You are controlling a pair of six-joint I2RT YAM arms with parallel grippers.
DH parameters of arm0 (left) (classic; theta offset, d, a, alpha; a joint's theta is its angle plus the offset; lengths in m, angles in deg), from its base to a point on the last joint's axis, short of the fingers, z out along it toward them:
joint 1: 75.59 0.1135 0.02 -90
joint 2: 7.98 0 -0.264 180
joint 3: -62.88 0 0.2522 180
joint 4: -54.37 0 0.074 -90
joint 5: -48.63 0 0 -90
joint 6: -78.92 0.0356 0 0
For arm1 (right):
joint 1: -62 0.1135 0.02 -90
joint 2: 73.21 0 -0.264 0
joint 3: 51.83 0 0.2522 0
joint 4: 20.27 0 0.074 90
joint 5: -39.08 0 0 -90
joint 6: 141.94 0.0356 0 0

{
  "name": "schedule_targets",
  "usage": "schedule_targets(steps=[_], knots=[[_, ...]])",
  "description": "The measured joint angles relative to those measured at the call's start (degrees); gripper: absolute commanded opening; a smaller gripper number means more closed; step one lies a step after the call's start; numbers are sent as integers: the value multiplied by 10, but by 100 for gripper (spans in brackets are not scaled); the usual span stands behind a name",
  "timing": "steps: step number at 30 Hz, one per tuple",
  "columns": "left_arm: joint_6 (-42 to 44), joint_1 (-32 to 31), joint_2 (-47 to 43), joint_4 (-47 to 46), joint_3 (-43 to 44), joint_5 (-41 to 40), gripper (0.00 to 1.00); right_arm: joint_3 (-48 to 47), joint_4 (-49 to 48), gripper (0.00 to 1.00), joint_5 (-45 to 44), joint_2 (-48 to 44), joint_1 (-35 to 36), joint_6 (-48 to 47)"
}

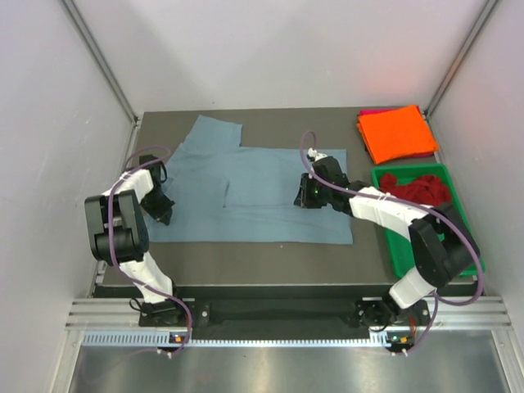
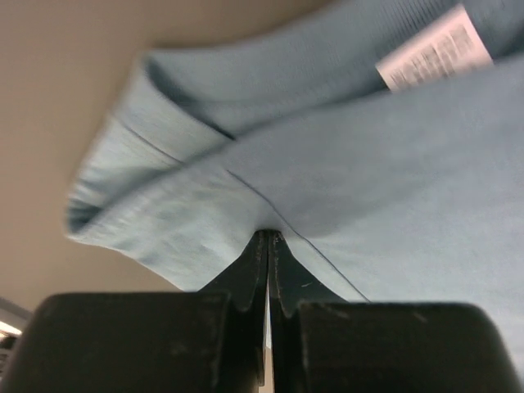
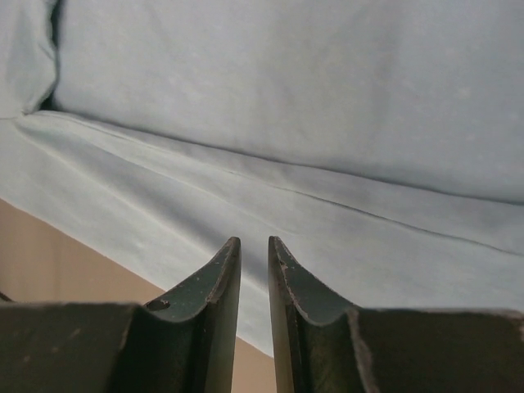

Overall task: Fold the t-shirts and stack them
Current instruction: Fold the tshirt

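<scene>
We count four t-shirts. The blue-grey t-shirt point(image 1: 246, 192) lies spread mid-bench point(image 1: 262, 262), its long axis running left to right, with one sleeve pointing to the far edge. The orange t-shirt point(image 1: 397, 131) sits folded at the far right on the magenta t-shirt point(image 1: 370, 112), of which we see only a sliver. The dark red t-shirt point(image 1: 417, 190) lies crumpled in the one green tray point(image 1: 393, 246). The left gripper point(image 2: 268, 237) is clenched on the blue-grey shirt's left edge. The right gripper point(image 3: 254, 241) is at its right part, fingers narrowly apart; we cannot tell whether it pinches cloth.

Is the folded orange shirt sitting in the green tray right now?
No, the orange shirt lies folded outside the green tray, just beyond its far end; the tray holds the dark red shirt.
</scene>
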Motion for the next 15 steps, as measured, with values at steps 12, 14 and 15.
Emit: schedule_targets(steps=[12,14,15], knots=[[40,-22,-25,31,104,-110,20,45,97,20,-70,-79,-25,4],[59,-49,-56,25,110,-94,22,63,113,20,-85,-106,-32,6],[68,-66,-70,24,113,-84,21,75,119,20,-93,-122,-36,7]])
